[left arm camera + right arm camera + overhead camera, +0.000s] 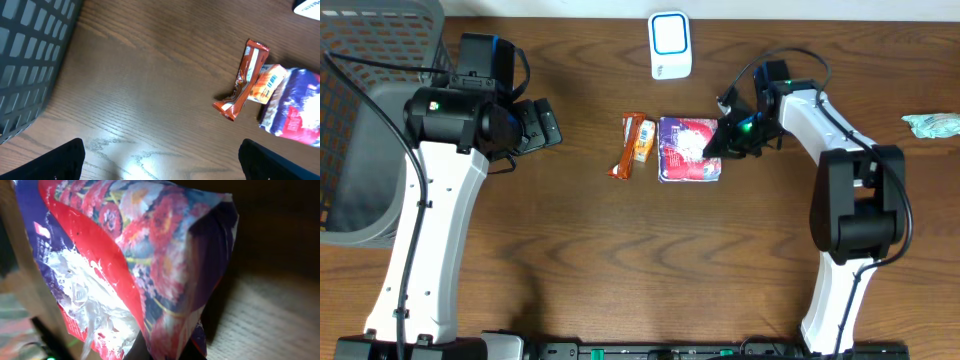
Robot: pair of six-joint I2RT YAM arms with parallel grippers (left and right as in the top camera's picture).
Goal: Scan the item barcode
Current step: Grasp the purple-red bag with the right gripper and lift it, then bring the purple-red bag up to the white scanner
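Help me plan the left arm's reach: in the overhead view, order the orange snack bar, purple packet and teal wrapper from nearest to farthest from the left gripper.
1. The orange snack bar, mid-table, to the right of the left gripper.
2. The purple packet, just beyond the bar, farther right.
3. The teal wrapper, at the table's far right edge.

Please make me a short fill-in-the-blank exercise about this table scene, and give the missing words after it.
1. The right gripper is ____ on the flowered packet.
2. The left gripper is open and holds ____.
3. The grey basket stands on the ____ arm's side.
4. The scanner beyond the packet is ____ in colour.

Missing words: shut; nothing; left; white.
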